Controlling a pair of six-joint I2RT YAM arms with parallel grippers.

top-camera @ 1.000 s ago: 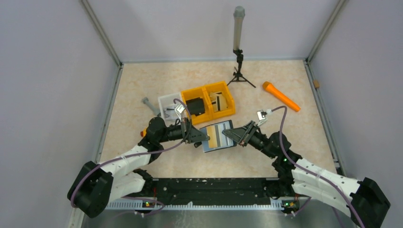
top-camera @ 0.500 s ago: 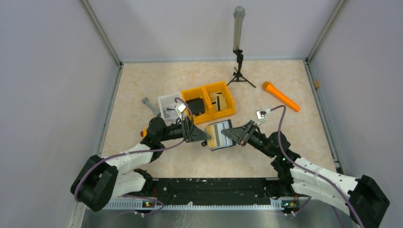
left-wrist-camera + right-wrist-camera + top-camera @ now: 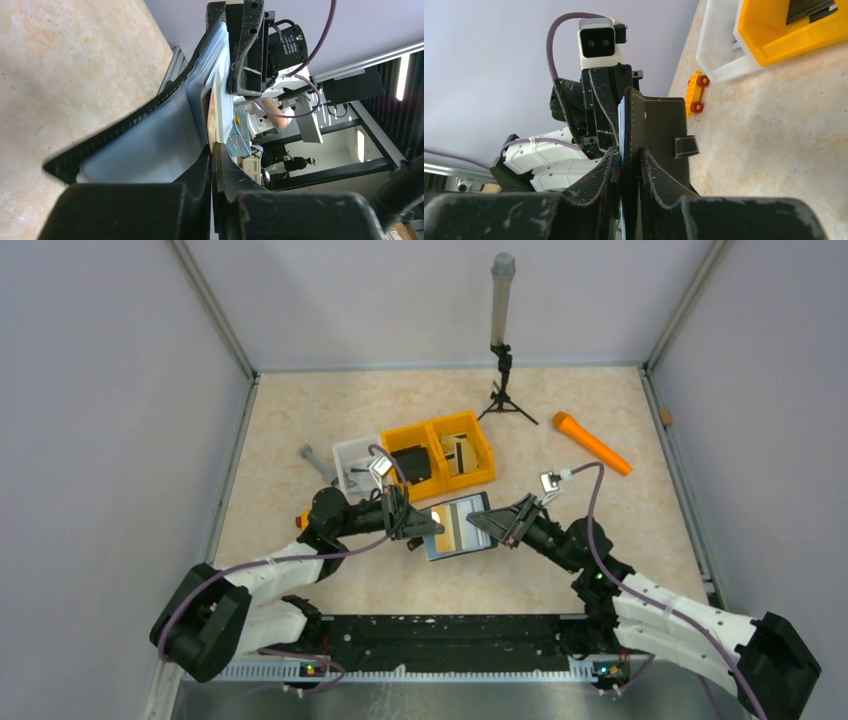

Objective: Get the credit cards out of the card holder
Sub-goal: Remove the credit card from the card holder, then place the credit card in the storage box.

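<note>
Two hands meet over the middle of the bench (image 3: 300,440), just in front of the yellow bins (image 3: 478,480), with the card holder (image 3: 466,531) spread open between them, pale lining up. My right hand (image 3: 482,523) is clamped on the holder's right edge, the strap at the far left end. My left hand (image 3: 434,530) is pinched tight on a thin tan-striped credit card (image 3: 446,526) seated in the lining.

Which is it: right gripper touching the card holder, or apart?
Touching. Right wrist view: the right gripper has both fingers pinched on the card holder edge, no gap visible.
</note>
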